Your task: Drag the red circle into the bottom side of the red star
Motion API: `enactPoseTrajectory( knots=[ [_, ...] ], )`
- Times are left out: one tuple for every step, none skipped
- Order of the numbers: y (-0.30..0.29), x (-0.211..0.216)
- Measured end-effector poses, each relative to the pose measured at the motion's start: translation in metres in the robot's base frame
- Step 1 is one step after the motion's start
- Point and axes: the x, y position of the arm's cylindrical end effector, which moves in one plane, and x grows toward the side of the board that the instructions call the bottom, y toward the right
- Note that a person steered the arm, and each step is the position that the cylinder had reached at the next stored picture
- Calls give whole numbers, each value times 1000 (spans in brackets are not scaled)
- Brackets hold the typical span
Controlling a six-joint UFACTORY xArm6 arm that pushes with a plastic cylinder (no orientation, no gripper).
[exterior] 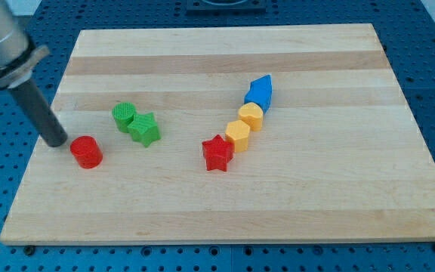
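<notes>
Nearest the board's (338, 219) bottom edge, the red star (217, 153) sits about mid-board. The red circle (86, 152) lies toward the left edge, well apart from the star. My tip (57, 142), a bare rod with no fingers, rests just beside the circle's upper left. Farther back sit two green blocks (136, 122), two yellow blocks (244, 125) and two blue ones (259, 91).

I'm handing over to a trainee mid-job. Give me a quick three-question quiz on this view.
1. True or false: my tip sits just to the view's left of the red circle.
2. Which block touches the green star? A) blue block B) green circle C) red star
3. Fill in: the block nearest the red star, to its upper right, is coloured ____.

Key: 1 true; 2 B, the green circle; 3 yellow.
</notes>
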Motion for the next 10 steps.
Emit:
enactPoseTrajectory(
  knots=[
    [35, 17],
    [77, 36],
    [98, 47],
    [73, 38],
    [17, 34],
    [-15, 56],
    [10, 66],
    [47, 75],
    [75, 89],
    [81, 102]
  ],
)
